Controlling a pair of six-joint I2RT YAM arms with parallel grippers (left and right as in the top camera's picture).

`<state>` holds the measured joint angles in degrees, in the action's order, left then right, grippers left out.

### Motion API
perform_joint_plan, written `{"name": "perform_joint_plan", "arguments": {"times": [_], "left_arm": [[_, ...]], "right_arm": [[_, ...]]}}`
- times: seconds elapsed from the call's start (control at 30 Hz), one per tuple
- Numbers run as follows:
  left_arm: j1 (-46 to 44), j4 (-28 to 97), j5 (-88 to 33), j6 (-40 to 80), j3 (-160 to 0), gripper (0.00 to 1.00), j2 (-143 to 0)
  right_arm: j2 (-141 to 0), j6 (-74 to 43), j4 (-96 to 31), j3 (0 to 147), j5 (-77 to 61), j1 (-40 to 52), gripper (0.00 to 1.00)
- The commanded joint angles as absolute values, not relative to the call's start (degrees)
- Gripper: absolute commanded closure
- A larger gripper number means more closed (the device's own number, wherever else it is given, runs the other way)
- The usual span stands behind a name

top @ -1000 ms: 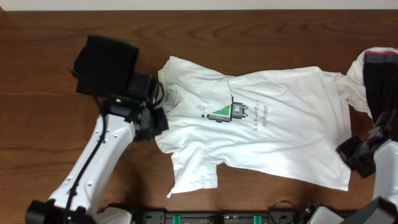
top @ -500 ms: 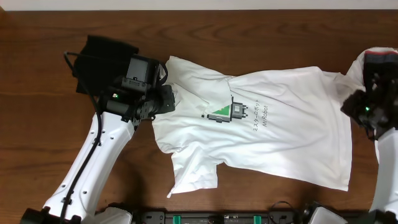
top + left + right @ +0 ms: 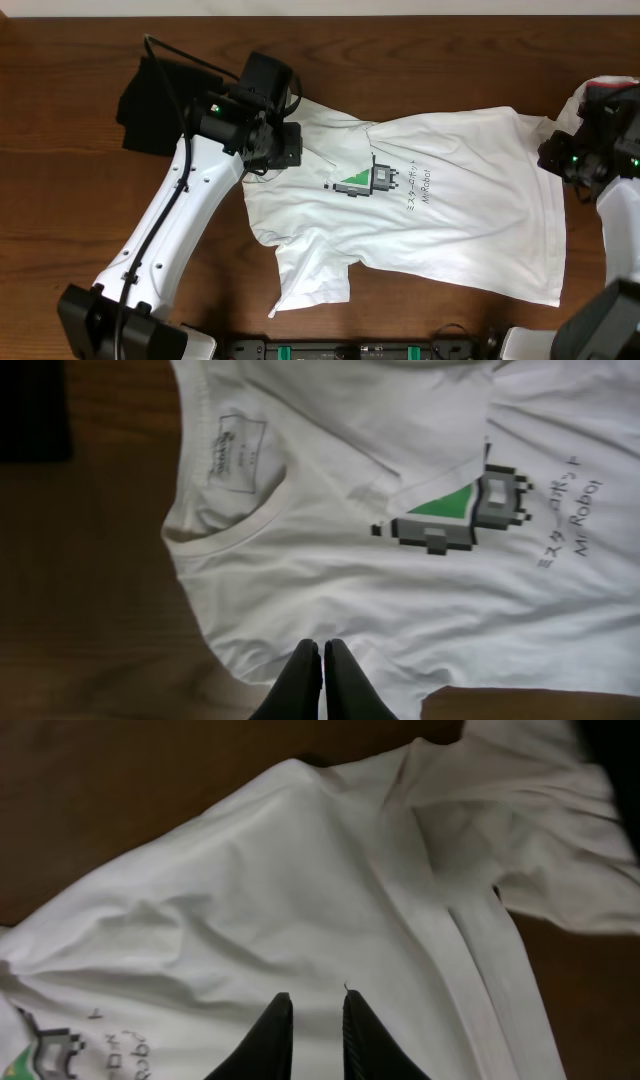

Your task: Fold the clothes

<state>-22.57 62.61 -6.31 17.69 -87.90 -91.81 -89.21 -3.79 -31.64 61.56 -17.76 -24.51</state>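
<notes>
Lying rumpled on a brown wooden worktop [image 3: 60, 200], a large white fabric T-shirt [image 3: 450, 220] spreads beneath the left gripper [image 3: 322, 648], jaws pressed together on nothing, and the right gripper [image 3: 313, 1005], jaws narrowly parted.

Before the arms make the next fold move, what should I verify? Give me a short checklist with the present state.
1. White T-shirt spread flat: not ok, creased across the chest print.
2. Print side up: ok.
3. Left gripper empty: ok, shut, holding nothing.
4. Right gripper ready to grasp: ok, jaws slightly apart above the cloth.
5. Shirt separate from the garment at the right edge: cannot tell.
</notes>
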Motion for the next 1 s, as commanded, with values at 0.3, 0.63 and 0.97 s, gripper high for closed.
{"name": "perform_joint_plan", "arguments": {"times": [0.3,0.63,0.97], "left_arm": [[-22.48,64.42,-4.40,19.55,-86.48,0.83,-93.25],[-22.48,64.36,-1.85,19.53,-83.53,0.79,-93.36],[-22.48,63.51,-1.85,19.53,-81.12,0.78,-93.56]], "right_arm": [[-114.04,3.40,-44.91,92.86,-16.29,-25.32,0.93],[-121.03,5.32,-46.11,94.70,-7.86,-26.50,0.94],[-126.41,5.41,-44.38,94.70,-7.57,-30.24,0.95]]}}
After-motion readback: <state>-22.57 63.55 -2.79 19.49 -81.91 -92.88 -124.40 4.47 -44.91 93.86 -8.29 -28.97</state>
